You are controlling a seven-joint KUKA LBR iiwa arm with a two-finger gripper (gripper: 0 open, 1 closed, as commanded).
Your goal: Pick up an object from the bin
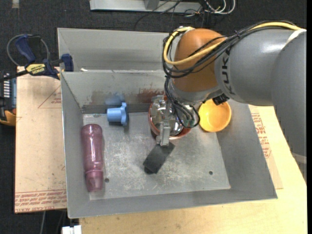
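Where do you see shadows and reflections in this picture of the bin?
In the camera view, the back wall of the bin mirrors the blue piece as a faint blue patch just above it. In the same view, the pink bottle has a soft shine along its length. The floor is evenly lit, with only soft shadow round the black block below the hand.
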